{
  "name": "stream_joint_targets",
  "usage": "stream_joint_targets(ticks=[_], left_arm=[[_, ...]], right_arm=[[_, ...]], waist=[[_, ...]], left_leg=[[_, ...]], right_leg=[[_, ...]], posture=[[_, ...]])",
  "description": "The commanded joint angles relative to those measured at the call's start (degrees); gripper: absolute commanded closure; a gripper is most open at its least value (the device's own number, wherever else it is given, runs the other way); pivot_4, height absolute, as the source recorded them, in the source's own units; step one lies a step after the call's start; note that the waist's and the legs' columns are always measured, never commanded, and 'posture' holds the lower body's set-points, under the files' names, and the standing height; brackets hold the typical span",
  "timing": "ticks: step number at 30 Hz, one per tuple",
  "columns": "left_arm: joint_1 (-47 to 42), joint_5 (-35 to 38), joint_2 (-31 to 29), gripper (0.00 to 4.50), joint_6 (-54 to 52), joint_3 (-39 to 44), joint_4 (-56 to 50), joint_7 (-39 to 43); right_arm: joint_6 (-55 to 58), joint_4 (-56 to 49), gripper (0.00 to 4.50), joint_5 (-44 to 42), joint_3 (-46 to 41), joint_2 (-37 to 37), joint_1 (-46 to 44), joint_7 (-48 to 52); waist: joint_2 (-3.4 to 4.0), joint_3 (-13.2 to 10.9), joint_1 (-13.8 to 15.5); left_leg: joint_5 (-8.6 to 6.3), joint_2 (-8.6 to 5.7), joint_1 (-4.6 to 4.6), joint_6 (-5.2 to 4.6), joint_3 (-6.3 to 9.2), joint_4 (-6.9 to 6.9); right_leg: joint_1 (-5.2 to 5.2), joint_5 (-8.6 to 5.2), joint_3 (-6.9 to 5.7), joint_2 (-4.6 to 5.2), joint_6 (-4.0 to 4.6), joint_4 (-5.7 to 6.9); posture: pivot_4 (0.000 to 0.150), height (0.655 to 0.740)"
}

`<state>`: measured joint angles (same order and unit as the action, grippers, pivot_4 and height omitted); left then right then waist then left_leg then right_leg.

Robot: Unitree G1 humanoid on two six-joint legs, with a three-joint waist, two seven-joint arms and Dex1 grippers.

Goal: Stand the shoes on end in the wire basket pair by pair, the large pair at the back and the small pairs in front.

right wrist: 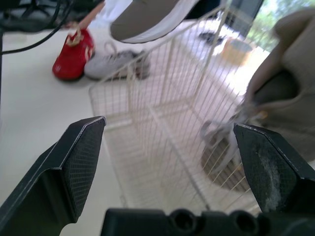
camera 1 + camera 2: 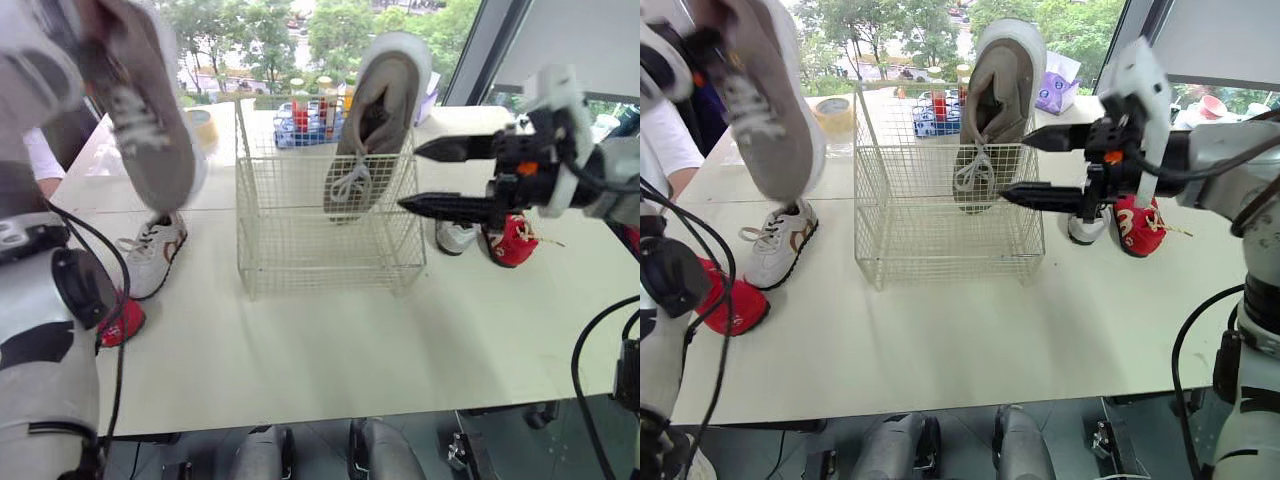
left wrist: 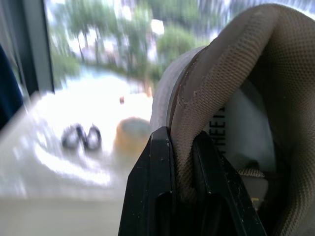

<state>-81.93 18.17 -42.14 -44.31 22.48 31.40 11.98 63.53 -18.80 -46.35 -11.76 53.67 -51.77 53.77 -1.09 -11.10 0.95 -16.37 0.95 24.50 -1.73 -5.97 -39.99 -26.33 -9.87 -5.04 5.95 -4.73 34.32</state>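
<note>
Large grey mesh sneaker [image 2: 150, 120] aloft, toe down, near upright, our left gripper [image 3: 183, 147] clamped on its heel collar | white wire basket [image 2: 320, 250] to its right, room left of standing grey mate [image 2: 375, 120] | right gripper [image 2: 408, 178] agape.

Head cameras look forward and down over the bench [image 2: 330, 360]. Wrist cameras peer closely along the left claw [image 3: 181, 135] and right claw [image 1: 169, 127]; the right shares the wire basket [image 1: 162, 113].

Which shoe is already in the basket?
The large grey shoe at the basket's right; its twin hangs from the left gripper, small ones sit outside.
</note>
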Motion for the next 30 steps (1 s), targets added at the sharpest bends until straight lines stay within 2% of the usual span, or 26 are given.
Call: stream_joint_targets(ticks=[1,8,13,16,21,25,30], left_arm=[[-5.72,-0.38,3.18,4.46,18.32,-1.47,-4.81,2.20],[-3.49,-2.82,19.25,4.46,39.70,-7.67,-8.34,2.91],[-1.52,-3.96,26.28,4.46,46.47,-8.76,-6.23,-0.58],[0.44,-4.51,28.73,4.46,47.56,-9.98,-7.18,-1.97],[3.75,-8.33,29.45,4.46,49.00,-12.62,-9.24,-4.15],[9.19,-7.25,31.74,4.46,44.87,-12.88,-15.28,-6.55],[18.65,-12.37,34.13,4.46,43.44,-16.14,-25.32,-10.94]], right_arm=[[-1.89,1.87,0.00,-0.34,-3.52,1.14,-0.29,-1.08],[-1.99,3.72,0.00,-2.43,-9.17,2.04,2.14,-3.61],[-2.36,2.46,0.00,-2.47,-9.74,3.03,4.98,-5.47],[-2.27,1.97,0.00,-3.32,-10.37,3.26,5.70,-6.42],[-2.28,1.38,0.00,-4.30,-10.84,3.43,6.43,-7.62],[-3.18,2.16,0.00,-4.16,-10.20,3.35,6.49,-7.75],[-4.90,4.16,0.00,-3.55,-8.10,2.68,4.92,-7.30]], waist=[[-0.04,0.02,0.32],[-0.03,0.04,1.55],[-0.01,0.03,0.70],[0.01,0.02,-0.25],[0.01,0.02,-0.24],[0.01,0.03,-0.12],[0.06,0.07,-0.15]], left_leg=[[-0.02,-0.02,0.00,-0.03,-0.02,-0.02],[-0.08,-0.10,-0.02,-0.16,-0.20,-0.14],[-0.09,-0.11,-0.09,-0.19,-0.24,-0.13],[-0.08,-0.09,-0.05,-0.18,-0.24,-0.04],[-0.09,-0.04,-0.05,-0.19,-0.22,-0.06],[-0.11,0.00,-0.06,-0.24,-0.17,-0.11],[-0.13,-0.01,-0.10,-0.26,-0.15,-0.12]], right_leg=[[0.03,0.01,-0.02,0.03,-0.01,-0.01],[0.24,0.15,0.00,0.08,-0.17,-0.09],[0.18,0.21,0.05,-0.01,-0.20,-0.10],[-0.03,0.22,0.10,-0.03,-0.19,-0.08],[-0.01,0.22,0.10,-0.05,-0.19,-0.09],[0.04,0.22,0.15,-0.02,-0.19,-0.09],[0.14,0.22,0.17,0.01,-0.19,-0.09]], posture=[[0.150,0.7400],[0.150,0.7400],[0.150,0.7400],[0.150,0.7400],[0.150,0.7400],[0.150,0.7400],[0.150,0.7400]])
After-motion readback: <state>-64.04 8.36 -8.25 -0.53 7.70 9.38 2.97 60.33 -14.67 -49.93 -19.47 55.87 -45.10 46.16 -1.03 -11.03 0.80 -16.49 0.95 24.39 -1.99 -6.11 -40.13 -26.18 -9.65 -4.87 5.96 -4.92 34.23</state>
